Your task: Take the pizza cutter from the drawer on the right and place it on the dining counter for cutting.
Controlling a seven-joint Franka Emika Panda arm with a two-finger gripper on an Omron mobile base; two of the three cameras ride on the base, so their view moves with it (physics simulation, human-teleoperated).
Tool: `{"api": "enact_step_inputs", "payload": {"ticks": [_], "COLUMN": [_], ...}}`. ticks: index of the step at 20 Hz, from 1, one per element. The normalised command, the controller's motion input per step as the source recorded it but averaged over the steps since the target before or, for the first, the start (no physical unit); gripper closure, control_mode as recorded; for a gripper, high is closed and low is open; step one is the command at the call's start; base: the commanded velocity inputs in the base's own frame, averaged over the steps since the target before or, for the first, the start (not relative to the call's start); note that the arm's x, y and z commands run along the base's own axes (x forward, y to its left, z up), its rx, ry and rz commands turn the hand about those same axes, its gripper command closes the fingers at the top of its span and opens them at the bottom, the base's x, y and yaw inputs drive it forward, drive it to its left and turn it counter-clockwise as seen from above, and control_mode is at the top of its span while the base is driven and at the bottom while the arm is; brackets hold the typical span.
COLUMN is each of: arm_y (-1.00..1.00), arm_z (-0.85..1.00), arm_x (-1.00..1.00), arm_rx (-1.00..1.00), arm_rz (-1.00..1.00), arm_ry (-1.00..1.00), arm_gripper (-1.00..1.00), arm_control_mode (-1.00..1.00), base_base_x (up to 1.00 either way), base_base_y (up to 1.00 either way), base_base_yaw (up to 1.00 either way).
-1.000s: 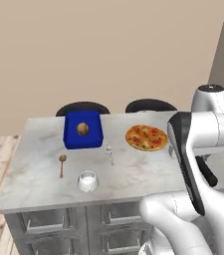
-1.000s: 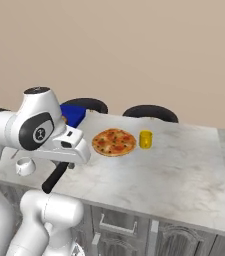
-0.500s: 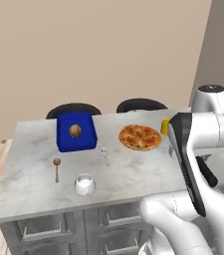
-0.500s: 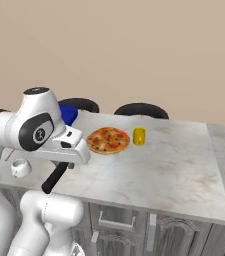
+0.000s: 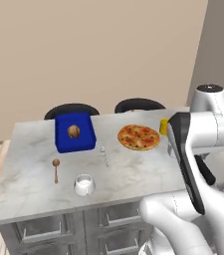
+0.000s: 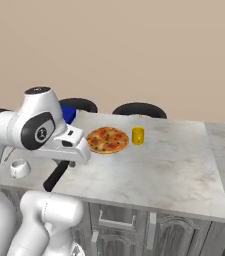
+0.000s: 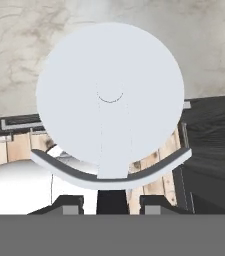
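Note:
In the hand view the pizza cutter [image 7: 110,95] shows its round white wheel above a black handle gripped between my gripper [image 7: 111,201] tips. My gripper is shut on that handle. From the base the black handle [image 5: 204,172] sticks out behind my forearm, and slants down-left under my hand [image 6: 55,176]. The cutter hangs over the near edge of the dining counter [image 5: 29,191] [image 6: 179,175], whose marble top [image 7: 29,50] lies behind the wheel. A dark wood-grain front [image 7: 211,140] sits at the right; I cannot tell if it is the drawer.
On the counter are a pizza [image 5: 139,137] [image 6: 107,139], a yellow cup [image 5: 164,127] [image 6: 138,135], a blue tray [image 5: 74,132], a wooden spoon [image 5: 56,169], a thin silvery utensil [image 5: 103,156] and a white cup [image 5: 84,184] [image 6: 19,168]. Dark stools [image 5: 139,105] stand behind.
The counter and room have shifted slightly left, so my base has moved. My arm keeps its pose, with the cutter still in the gripper.

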Motion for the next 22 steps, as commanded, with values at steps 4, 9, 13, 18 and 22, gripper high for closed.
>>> {"api": "enact_step_inputs", "payload": {"ticks": [4, 9, 13, 18, 22], "arm_y": [0.0, -0.25, -0.44, -0.3, -0.17], "arm_z": [0.0, -0.07, -0.35, -0.54, -0.52], "arm_x": [0.81, 0.75, 0.45, 0.36, 0.31], "arm_rx": [0.03, 0.11, 0.11, 0.05, 0.0], "arm_rz": [-0.03, -0.02, 0.0, 0.0, 0.0], "arm_ry": [0.0, 0.01, 0.0, -0.01, 0.0], "arm_gripper": [1.0, 1.0, 1.0, 1.0, 1.0], "arm_control_mode": [-1.0, -1.0, -1.0, -1.0, -1.0], "base_base_x": [0.0, 0.0, 0.0, 0.0, 0.0], "base_base_y": [0.0, 0.0, 0.0, 0.0, 0.0], "base_base_yaw": [0.0, 0.0, 0.0, 0.0, 0.0]}}
